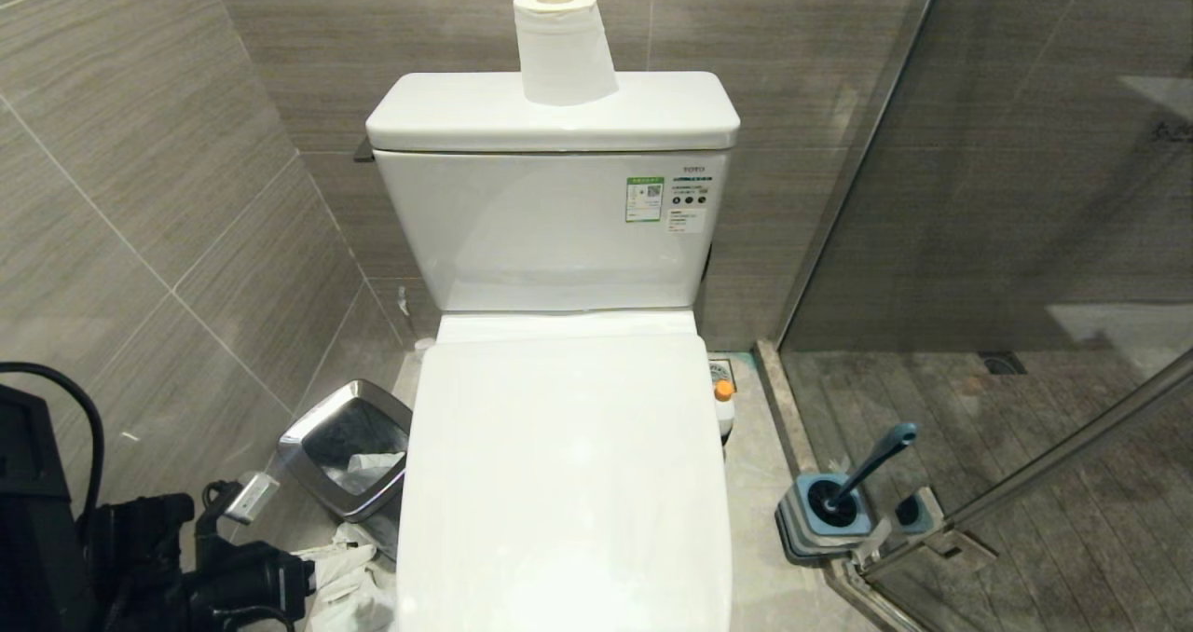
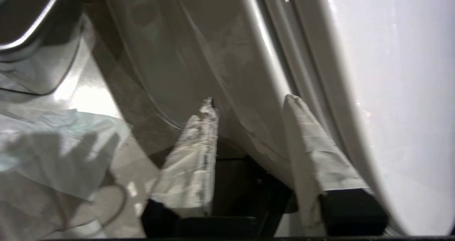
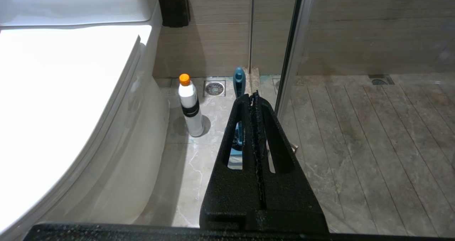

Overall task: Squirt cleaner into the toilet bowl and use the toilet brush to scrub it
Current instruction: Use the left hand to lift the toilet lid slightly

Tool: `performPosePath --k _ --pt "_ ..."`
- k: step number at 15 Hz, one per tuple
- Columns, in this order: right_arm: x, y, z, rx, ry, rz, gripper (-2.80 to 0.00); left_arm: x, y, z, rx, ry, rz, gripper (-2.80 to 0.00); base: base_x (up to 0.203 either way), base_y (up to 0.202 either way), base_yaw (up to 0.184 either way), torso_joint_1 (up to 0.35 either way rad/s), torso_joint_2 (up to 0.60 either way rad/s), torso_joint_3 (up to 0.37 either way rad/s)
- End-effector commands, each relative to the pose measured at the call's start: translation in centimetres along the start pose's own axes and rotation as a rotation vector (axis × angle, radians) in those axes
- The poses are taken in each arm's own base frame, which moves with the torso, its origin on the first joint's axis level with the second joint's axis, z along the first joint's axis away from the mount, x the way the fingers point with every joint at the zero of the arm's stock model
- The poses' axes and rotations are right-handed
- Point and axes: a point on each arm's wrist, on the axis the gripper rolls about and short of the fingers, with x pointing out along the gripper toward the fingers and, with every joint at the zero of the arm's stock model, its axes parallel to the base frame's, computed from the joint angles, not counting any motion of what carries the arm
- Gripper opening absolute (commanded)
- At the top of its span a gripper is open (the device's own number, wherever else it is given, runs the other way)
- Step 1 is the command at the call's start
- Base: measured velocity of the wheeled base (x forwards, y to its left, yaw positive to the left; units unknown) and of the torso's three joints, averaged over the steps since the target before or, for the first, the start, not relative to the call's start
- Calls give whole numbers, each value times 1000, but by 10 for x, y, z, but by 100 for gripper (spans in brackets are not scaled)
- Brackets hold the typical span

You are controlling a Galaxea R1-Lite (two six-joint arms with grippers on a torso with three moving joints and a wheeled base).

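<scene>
Toilet bowl (image 1: 559,483) glossy white, lid too. Cleaner (image 3: 190,106): white bottle w/ orange cap, dark band. Toilet brush (image 1: 871,469) blue-grey shaft, black head, in blue & grey base (image 1: 825,520). Bin (image 1: 349,460) shiny steel. Walls (image 1: 140,194) grey-brown w/ streaky tile grain.

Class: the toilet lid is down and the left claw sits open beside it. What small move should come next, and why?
Probably ease the left claw onto the edge of the lid to lift it: the lid covers the bowl, while the cleaner and the toilet brush stand untouched.
</scene>
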Motion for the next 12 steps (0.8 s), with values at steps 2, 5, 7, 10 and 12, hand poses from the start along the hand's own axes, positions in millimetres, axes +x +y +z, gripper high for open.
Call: performPosePath --k 2,5,7,10,12 --pt "1 0 -7 -1 24 -2 -280 -12 -16 -2 -18 -3 -22 0 0 0 0 0 0 0" --pt "1 0 -7 -1 24 -2 -280 -26 -36 -10 -44 15 -42 0 0 0 0 0 0 0" --pt "1 0 -7 -1 26 -2 -280 -35 -48 -14 -54 17 -75 0 0 0 0 0 0 0" --pt "1 0 -7 -2 24 -2 -280 -35 -58 -6 -83 0 -106 0 0 0 0 0 0 0" --pt "1 0 -7 -1 24 -2 -280 -29 -60 1 -67 -6 -161 0 0 0 0 0 0 0"
